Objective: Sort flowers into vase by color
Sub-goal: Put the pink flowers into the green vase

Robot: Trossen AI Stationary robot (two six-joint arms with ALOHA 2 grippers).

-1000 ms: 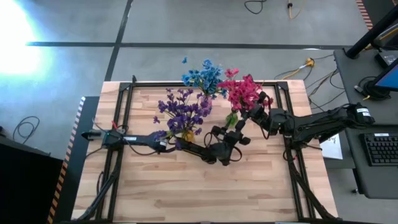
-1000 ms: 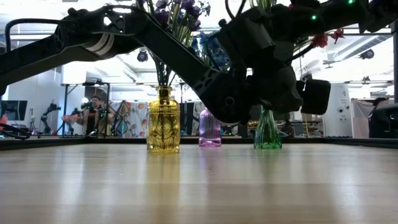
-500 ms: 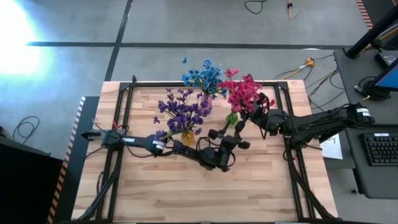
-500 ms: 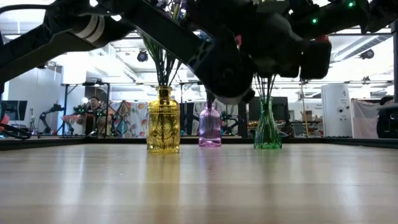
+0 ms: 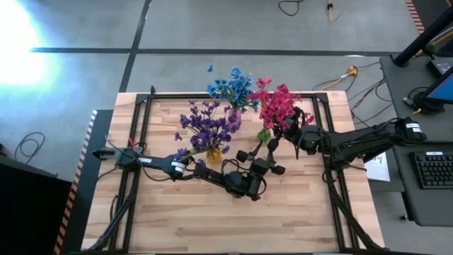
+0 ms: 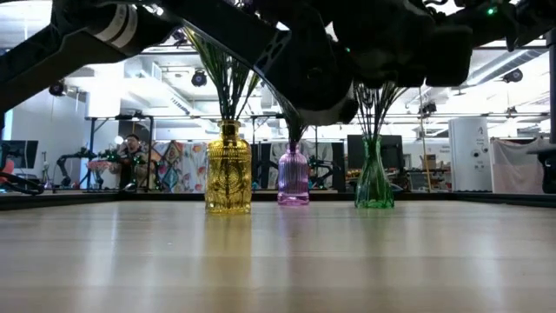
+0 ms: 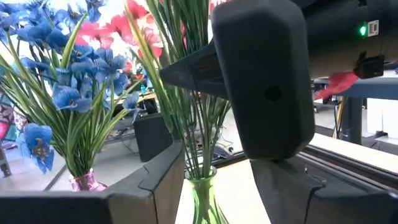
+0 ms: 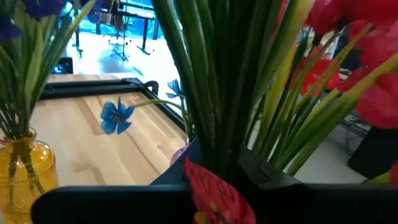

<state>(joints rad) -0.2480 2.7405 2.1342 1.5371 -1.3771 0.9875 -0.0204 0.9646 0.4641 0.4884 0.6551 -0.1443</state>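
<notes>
Three bunches of flowers stand with their stems in vases at the table's far middle. Purple flowers [image 5: 207, 126] fill the yellow vase [image 6: 228, 178], blue flowers [image 5: 230, 86] the pink vase [image 6: 293, 178], and red-pink flowers [image 5: 277, 105] the green vase [image 6: 373, 178]. My left gripper [image 5: 263, 157] hangs open and holds nothing, just on the near side of the green vase and pointing at it [image 7: 205, 199]. My right gripper [image 5: 289, 129] is shut at the red-pink bunch's stems, coming in from the right. My right gripper is shut with a red-pink sprig in it; the sprig's bloom [image 8: 211, 190] lies far back between the fingers. The fingers point level toward the table's left, in among the green stems [image 8: 211, 93] above the green vase. The gripper's own body hides where they pinch.
A black frame [image 5: 141, 127] runs round the wooden table. The near half of the tabletop [image 5: 226, 219] is bare wood. A desk with a keyboard [image 5: 432, 170] stands to the right. In the low view a person [image 6: 132, 156] and equipment show far behind the table.
My left gripper has risen and drawn back a little toward the table's near left, rolling at the wrist. The vase necks now show below it in the low view. Its fingers have stayed open.
</notes>
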